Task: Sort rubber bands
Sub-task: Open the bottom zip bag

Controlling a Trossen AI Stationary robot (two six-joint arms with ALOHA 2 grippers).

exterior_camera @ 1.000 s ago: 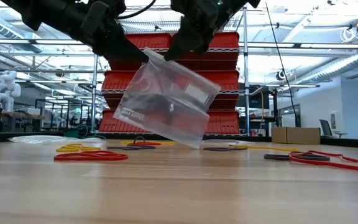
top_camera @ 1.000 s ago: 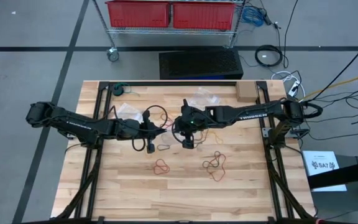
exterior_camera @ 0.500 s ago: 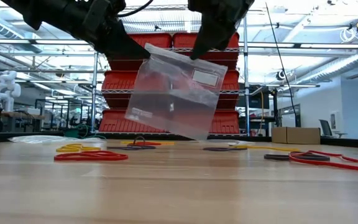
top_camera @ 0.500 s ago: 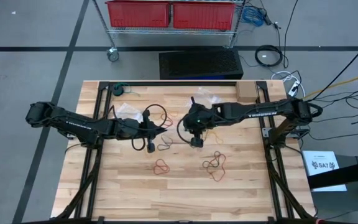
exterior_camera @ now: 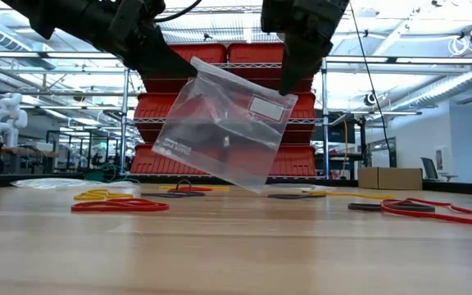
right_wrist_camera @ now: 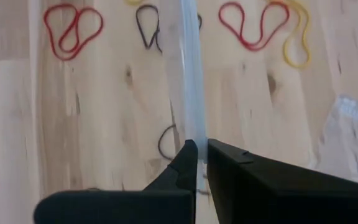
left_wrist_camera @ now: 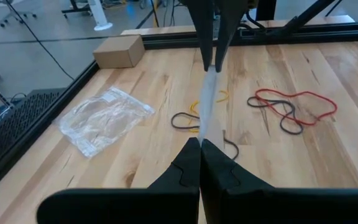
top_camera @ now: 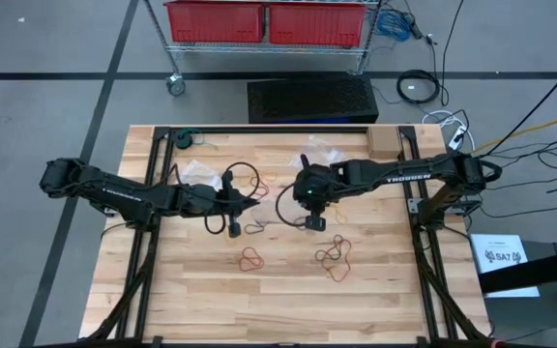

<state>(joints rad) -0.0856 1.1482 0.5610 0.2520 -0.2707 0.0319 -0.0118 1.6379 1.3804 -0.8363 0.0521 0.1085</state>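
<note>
Thin floppy rubber bands (exterior_camera: 120, 206), red, tan and black, lie scattered on the pale wooden table (exterior_camera: 236, 254). Above them hangs a clear, crinkled plastic bag (exterior_camera: 224, 131), its top edge pinched by both the left gripper (exterior_camera: 174, 67) and the right gripper (exterior_camera: 289, 84). Beyond stand red bins (exterior_camera: 220, 106) on wire shelving.

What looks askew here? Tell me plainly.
The clear bag hangs tilted above the table: the left gripper and the right gripper, both shut, pinch its top corners, the left corner higher. Rubber bands lie scattered on the wood, unsorted. A second clear bag lies crumpled near the table edge.
</note>
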